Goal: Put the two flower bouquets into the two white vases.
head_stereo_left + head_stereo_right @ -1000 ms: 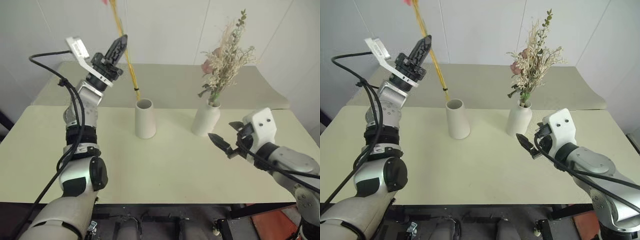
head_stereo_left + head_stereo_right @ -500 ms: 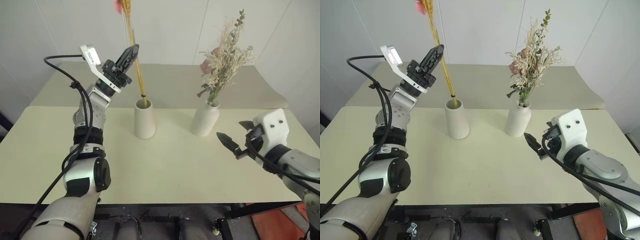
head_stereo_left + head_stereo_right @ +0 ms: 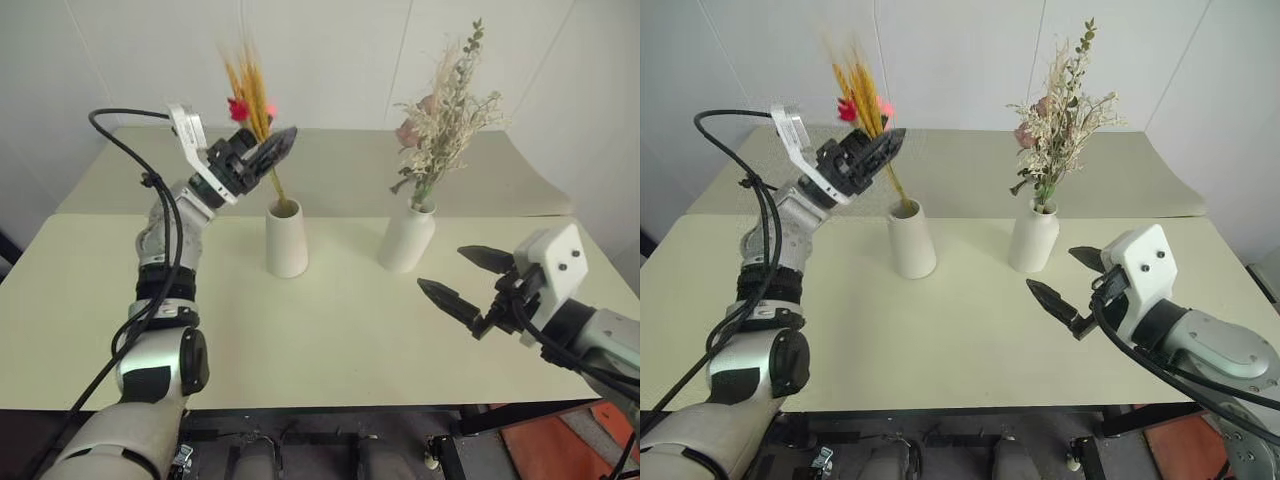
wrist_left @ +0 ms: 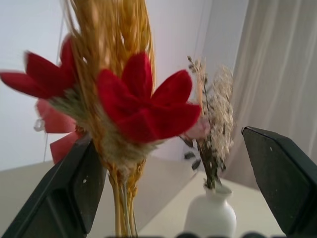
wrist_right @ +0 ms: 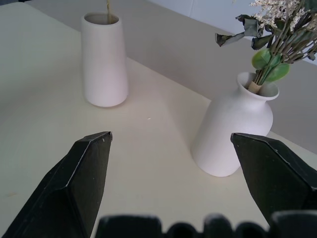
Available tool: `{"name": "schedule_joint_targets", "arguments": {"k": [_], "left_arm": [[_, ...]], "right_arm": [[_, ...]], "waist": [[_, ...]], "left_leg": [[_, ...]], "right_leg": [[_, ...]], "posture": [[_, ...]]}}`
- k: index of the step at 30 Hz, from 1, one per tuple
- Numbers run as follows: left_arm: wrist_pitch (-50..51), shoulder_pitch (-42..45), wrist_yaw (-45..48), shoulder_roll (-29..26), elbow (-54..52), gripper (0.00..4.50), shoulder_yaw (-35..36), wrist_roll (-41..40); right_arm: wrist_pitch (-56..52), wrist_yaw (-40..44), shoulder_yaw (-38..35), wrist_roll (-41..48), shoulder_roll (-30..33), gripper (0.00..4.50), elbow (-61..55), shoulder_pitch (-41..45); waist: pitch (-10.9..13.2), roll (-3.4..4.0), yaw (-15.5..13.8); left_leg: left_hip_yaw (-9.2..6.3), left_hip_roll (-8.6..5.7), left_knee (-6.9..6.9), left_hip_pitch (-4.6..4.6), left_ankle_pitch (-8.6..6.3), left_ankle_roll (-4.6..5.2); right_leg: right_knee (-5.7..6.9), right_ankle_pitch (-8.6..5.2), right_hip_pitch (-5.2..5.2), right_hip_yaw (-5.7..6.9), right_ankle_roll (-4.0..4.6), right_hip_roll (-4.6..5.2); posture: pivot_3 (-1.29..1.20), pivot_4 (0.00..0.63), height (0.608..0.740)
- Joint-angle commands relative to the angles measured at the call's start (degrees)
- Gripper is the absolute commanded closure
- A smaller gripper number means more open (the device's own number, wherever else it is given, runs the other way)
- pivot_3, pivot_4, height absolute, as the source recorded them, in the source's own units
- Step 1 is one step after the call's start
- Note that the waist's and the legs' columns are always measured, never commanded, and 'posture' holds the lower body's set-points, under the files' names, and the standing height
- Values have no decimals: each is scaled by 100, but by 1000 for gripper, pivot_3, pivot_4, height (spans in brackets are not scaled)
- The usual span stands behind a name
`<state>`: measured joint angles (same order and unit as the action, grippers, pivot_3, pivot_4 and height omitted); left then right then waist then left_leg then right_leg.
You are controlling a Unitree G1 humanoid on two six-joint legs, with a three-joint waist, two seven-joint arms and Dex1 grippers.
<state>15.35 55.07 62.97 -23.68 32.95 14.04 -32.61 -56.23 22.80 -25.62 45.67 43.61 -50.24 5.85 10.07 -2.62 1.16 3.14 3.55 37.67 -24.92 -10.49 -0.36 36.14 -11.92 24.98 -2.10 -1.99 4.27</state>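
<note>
- The yellow straw sprig (image 3: pixel 252 95) stands in the cone vase (image 3: pixel 285 238), toward the worktop's (image 3: pixel 330 340) far edge, left of the middle; its stems lean against the rim.
- It looks very light, dry and brittle: take the bundled stems low, below the red blossoms (image 4: pixel 143 106), never the wheat ears.
- The left hand (image 3: pixel 262 155) is released, its fingers (image 4: pixel 74 191) spread on either side of the sprig's head, gripping nothing.
- The rose bunch (image 3: pixel 1060 125) sits in the bottle vase (image 3: pixel 1034 240), right of the cone vase; top-heavy, though the narrow neck steadies it.
- Both vases look smooth, breakable and easily tipped.
- The right hand (image 3: pixel 1065 285) hangs spread and empty near the worktop's right front.
</note>
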Motion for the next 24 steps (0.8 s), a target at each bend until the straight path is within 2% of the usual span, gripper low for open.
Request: {"name": "schedule_joint_targets", "arguments": {"k": [1, 8, 12, 19, 24], "left_arm": [[426, -423, 281, -593, -887, 40, -101, 10], [1266, -1350, 164, -1650, -2091, 40, 54, -61], [1529, -1805, 265, -2160, -2576, 40, 500, -352], [1188, -2307, 615, -2941, -2901, 40, 1014, -404], [826, -2158, 660, -3165, -2914, 40, 1033, -343]], "right_arm": [[211, -16, -169, -13, 92, 0, -54, -21], [338, 96, -104, -123, 209, 0, 132, -83], [433, 289, -126, -76, 328, 0, 289, -31], [646, 963, -684, 69, 704, 0, 469, -275], [832, 1578, -1194, 35, 1050, 0, 669, -627]], "waist": [[0, 0, 2], [-1, 1, -55], [-1, 1, -43], [-1, 2, -46], [-2, 0, -107]], "left_leg": [[0, 1, 1, 0, 0, 0], [2, 5, 3, 0, 0, 0], [4, 7, 5, 1, 0, 0], [8, 14, 4, 4, 0, -1], [10, 14, 4, 12, -1, -1]], "right_leg": [[0, 0, 0, 1, 0, 0], [0, -1, -2, 5, 0, 2], [-2, -1, -4, 7, 0, 2], [-4, -8, -3, 7, -6, -2], [-7, -11, -14, 12, -7, 2]], "posture": [[0, 150, 740], [0, 150, 740], [0, 150, 740], [0, 150, 740], [0, 150, 740]]}}
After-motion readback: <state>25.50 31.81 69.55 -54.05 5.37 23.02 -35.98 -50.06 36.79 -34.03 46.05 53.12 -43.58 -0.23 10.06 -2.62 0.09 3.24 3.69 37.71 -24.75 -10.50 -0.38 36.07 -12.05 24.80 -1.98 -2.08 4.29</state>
